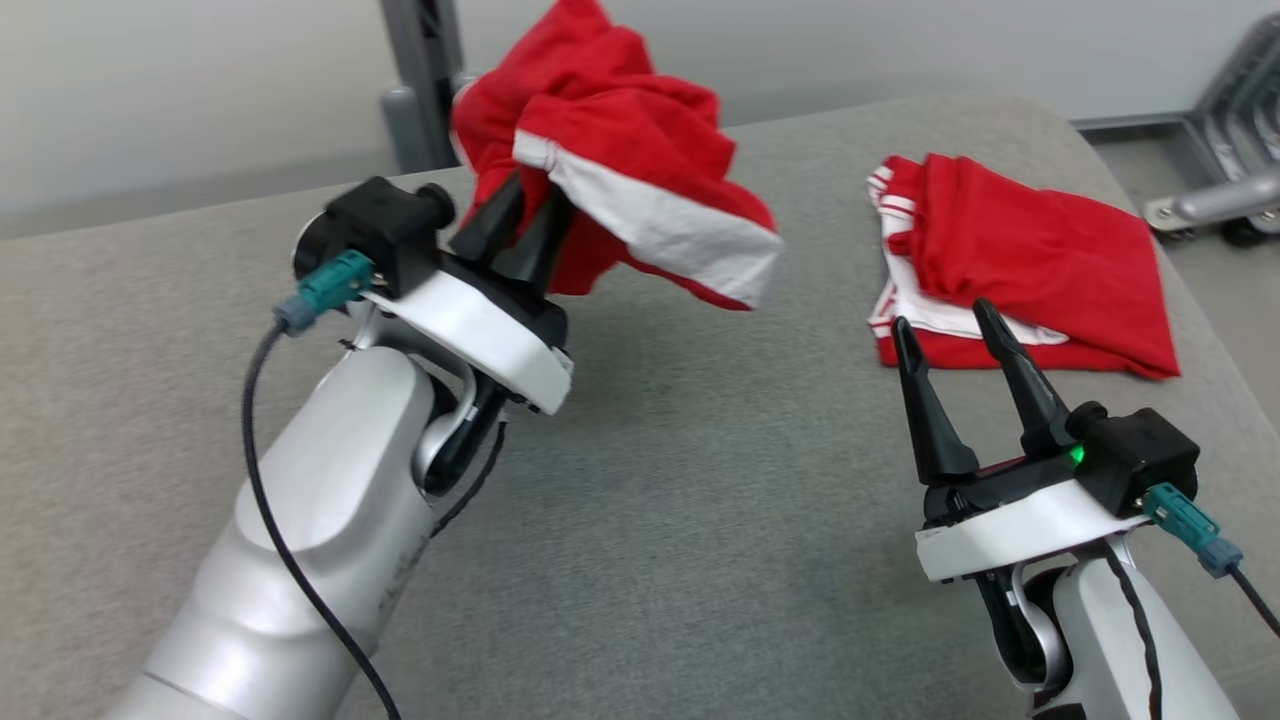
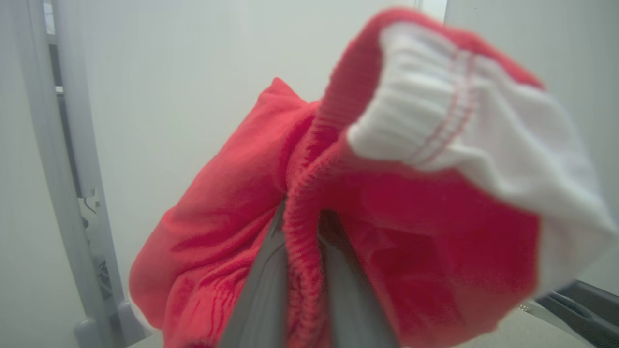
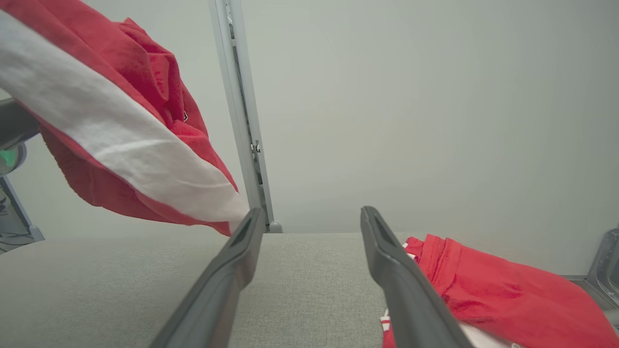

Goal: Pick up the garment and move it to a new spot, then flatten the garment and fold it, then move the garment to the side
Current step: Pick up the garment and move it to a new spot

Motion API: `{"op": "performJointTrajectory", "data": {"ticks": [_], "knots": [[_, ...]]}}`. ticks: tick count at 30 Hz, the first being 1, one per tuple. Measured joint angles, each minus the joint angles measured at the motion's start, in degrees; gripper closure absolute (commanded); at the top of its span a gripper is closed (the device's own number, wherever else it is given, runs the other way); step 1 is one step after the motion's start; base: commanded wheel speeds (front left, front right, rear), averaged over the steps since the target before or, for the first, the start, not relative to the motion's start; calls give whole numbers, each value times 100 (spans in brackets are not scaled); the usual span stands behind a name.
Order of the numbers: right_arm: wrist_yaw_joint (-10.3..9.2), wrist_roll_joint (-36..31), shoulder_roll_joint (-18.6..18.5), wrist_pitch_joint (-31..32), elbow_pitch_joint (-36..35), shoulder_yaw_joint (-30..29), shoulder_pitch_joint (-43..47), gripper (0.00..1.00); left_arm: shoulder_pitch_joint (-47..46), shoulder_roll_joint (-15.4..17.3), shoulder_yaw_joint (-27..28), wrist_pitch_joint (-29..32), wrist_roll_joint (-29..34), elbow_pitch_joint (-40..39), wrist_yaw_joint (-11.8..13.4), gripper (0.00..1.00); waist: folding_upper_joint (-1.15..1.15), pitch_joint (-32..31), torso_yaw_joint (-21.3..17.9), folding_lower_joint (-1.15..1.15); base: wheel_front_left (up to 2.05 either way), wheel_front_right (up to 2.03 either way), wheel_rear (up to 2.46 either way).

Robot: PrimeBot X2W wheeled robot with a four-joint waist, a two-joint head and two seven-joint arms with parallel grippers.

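Note:
A crumpled red garment (image 1: 620, 130) with a white band hangs in the air above the grey table (image 1: 700, 500), at the back left. My left gripper (image 1: 520, 215) is shut on its ribbed red hem, which shows pinched between the two fingers in the left wrist view as the garment (image 2: 411, 203). In the right wrist view the same garment (image 3: 111, 140) hangs at the upper left. My right gripper (image 1: 950, 325) stands open at the lower right, fingers apart and holding nothing, and its fingertips (image 3: 254, 217) frame bare table.
A second red and white garment (image 1: 1030, 270) lies folded on the table at the right, just beyond my right fingertips, also seen as the folded garment (image 3: 508, 290). A grey post (image 1: 425, 70) stands behind the table. A metal frame (image 1: 1230, 130) sits at the far right.

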Motion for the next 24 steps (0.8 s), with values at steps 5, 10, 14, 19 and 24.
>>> {"op": "performJointTrajectory", "data": {"ticks": [5, 10, 14, 19, 24], "knots": [[0, 62, 0, 0, -44, -87, -12, 0, 430, -208, 97, -7, 816, -325, -2, 100, 0, 157, -376, 0, 0, 0, 0], [0, 89, -2, 0, -42, -103, -29, 0, 622, 252, -18, -2, 1709, 929, 282, 0, 0, 252, -473, 0, 0, 0, 0], [0, 60, 2, 0, -27, -163, -27, 0, 616, 279, -43, -1, 1860, 1764, 445, 0, 0, 267, -374, 0, 0, 0, 0], [0, -3, 7, 0, 43, -229, -9, 0, 628, 222, 272, -1, 1757, 1811, 437, 0, 0, 246, -143, 0, 0, 0, 0], [0, -81, 9, 0, 105, -246, 13, 0, 762, 255, 488, -2, 1763, 1690, 448, 0, 0, 145, 81, 0, 0, 0, 0]]}}
